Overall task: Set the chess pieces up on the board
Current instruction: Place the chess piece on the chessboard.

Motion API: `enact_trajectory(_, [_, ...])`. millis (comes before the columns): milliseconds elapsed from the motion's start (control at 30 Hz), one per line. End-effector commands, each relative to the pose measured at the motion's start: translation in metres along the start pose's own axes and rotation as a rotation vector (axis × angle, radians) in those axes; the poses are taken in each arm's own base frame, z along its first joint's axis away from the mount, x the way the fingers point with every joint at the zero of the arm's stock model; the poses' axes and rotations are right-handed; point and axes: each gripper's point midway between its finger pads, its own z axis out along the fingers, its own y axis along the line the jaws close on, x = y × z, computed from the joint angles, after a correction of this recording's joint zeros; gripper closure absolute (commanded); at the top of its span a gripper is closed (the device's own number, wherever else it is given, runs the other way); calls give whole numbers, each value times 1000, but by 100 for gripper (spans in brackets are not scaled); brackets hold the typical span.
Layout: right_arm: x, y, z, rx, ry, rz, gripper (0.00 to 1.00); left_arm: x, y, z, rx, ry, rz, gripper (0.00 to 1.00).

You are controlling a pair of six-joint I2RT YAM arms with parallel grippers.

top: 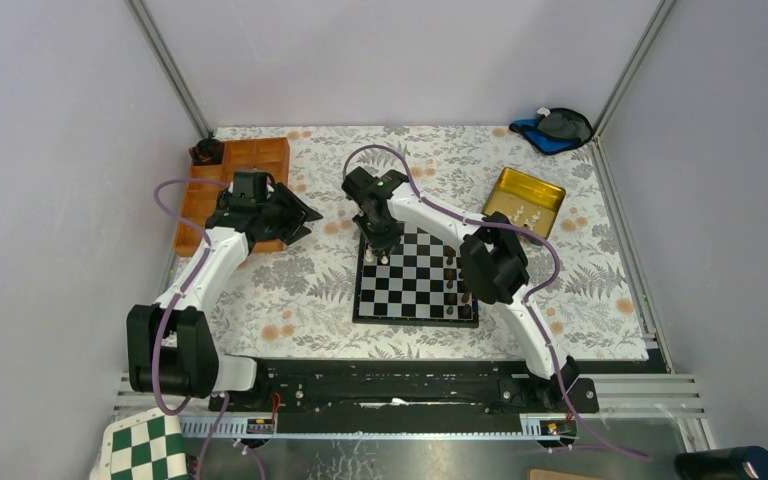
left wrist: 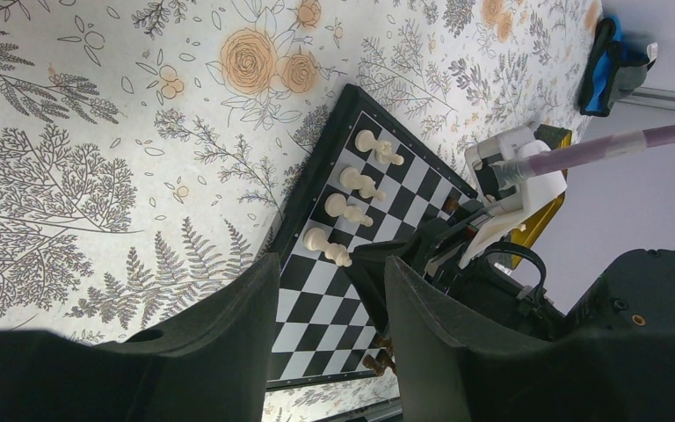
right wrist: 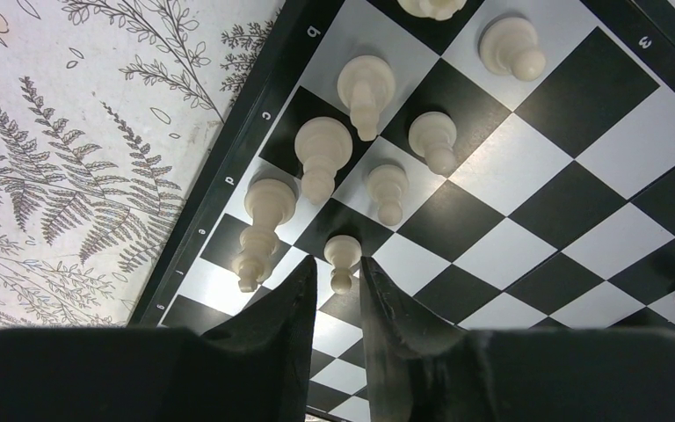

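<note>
The black-framed board (top: 415, 295) lies mid-table on the floral cloth. Several cream chess pieces (right wrist: 321, 151) stand along its far left edge, taller ones in the outer row and pawns (right wrist: 432, 136) one row in. My right gripper (right wrist: 337, 265) is low over that corner, open, and its fingertips flank a standing pawn (right wrist: 343, 253) with a slim gap on each side. In the top view the right gripper (top: 381, 248) hangs over the board's far left corner. My left gripper (top: 295, 215) hovers left of the board, open and empty, looking across at the board (left wrist: 316, 303) and pieces (left wrist: 349, 209).
Dark brown pieces (top: 452, 270) stand on the board's right side. A yellow tin (top: 530, 200) holding small white pieces sits at the back right. An orange compartment tray (top: 245, 165) is back left, under the left arm. A green-and-white checkered board (top: 145, 450) lies off the table's near left.
</note>
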Motion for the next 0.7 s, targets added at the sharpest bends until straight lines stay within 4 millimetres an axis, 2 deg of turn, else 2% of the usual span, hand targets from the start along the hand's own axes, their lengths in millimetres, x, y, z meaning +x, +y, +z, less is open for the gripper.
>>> enact_trajectory(0, [-17,-2,-33,-2,-84,1,69,-2,-1,-3,8,-16,10,45])
enact_trajectory(167, [-27,-3,-63,0,-155,12,66,-4,-3,-5,12,-26,8,45])
enact_trajectory(300, [-38,-10,-94,20,-257,39,60,-7,-5,-7,12,-39,10,45])
enact_trajectory(400, [-49,-26,-122,85,-371,74,54,-10,-6,-8,12,-50,19,36])
enact_trajectory(433, [-53,-35,-131,114,-409,96,51,-11,-6,-8,14,-55,23,29])
enact_trajectory(533, [-61,-67,-155,180,-508,179,45,-14,-7,-12,15,-79,39,15])
enact_trajectory(667, [-58,-133,-177,257,-591,358,37,-16,-11,-17,37,-105,67,2])
